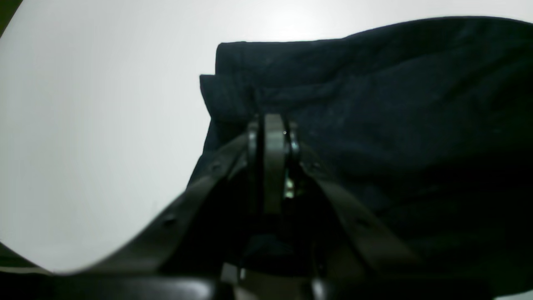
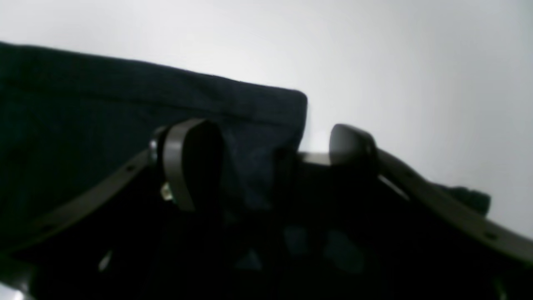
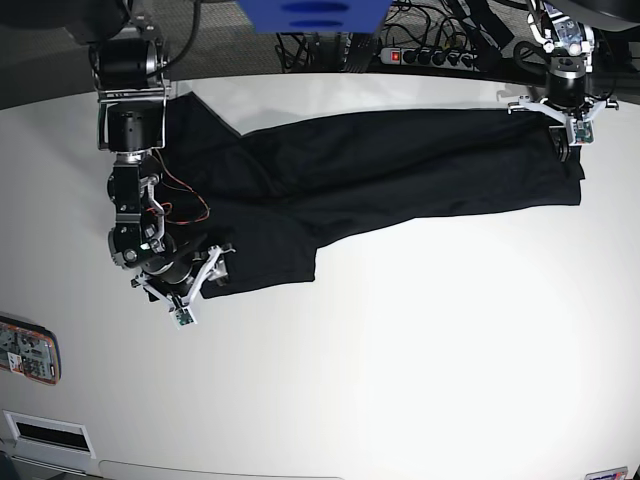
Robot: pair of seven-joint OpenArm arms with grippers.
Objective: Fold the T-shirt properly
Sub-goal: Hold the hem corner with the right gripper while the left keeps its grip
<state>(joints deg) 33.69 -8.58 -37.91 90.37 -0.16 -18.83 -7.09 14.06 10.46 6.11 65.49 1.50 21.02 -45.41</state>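
The black T-shirt (image 3: 400, 180) lies stretched in a long band across the back of the white table (image 3: 420, 360), with a folded flap hanging toward the front at its left end. At the band's right end, my left gripper (image 3: 572, 140) pinches the hem. In the left wrist view its fingers (image 1: 272, 121) are pressed together on bunched T-shirt cloth (image 1: 395, 104). My right gripper (image 3: 195, 285) stands at the flap's lower left corner. Seen from the right wrist, its fingers (image 2: 270, 154) are spread wide with a corner of the T-shirt (image 2: 83, 104) lying between them, not clamped.
A power strip (image 3: 420, 55) with cables and a blue object (image 3: 315, 15) sit behind the table's back edge. A small device (image 3: 25, 350) lies at the table's left edge. The table's front edge runs along the bottom of the base view.
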